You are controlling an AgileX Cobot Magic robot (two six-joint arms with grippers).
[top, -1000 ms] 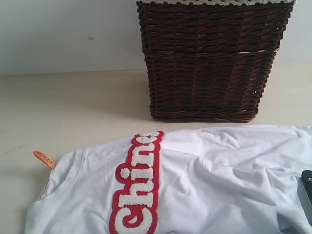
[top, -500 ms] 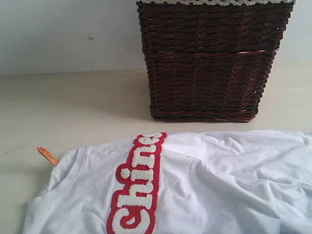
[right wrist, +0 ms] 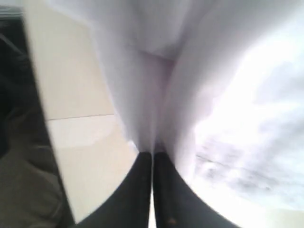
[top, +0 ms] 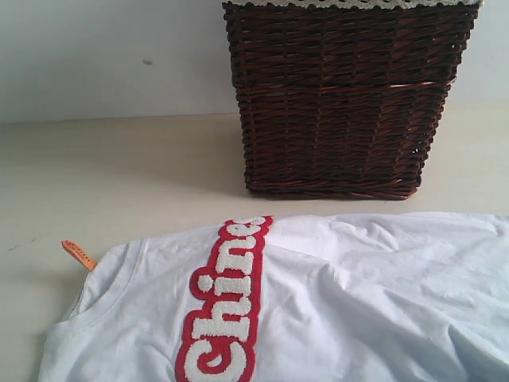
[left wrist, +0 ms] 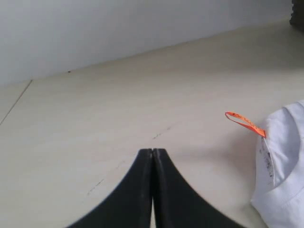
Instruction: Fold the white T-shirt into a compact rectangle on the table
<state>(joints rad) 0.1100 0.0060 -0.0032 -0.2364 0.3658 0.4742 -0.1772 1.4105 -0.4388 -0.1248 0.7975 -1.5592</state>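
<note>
- The white T-shirt (top: 342, 302) lies on the table (top: 119, 175) in front of the wicker basket (top: 342, 103). It is front up, with the red patch (top: 227, 310) and its fuzzy letters showing. The orange neck tag (top: 78, 255) sticks out at the collar on my left side.
- My left pincer (left wrist: 152, 152) is pressed together on nothing, over bare tabletop near that tag.
- My right pincer (right wrist: 153, 154) is together too, and a pleat of white cloth runs straight into its tips (I judge it nipped there, close to the table's edge).
- Done: no finished fold that I can see; the body is spread wide and rumpled.
- Left, as I judge it: bring the sides in, then double the length into a compact rectangle.
</note>
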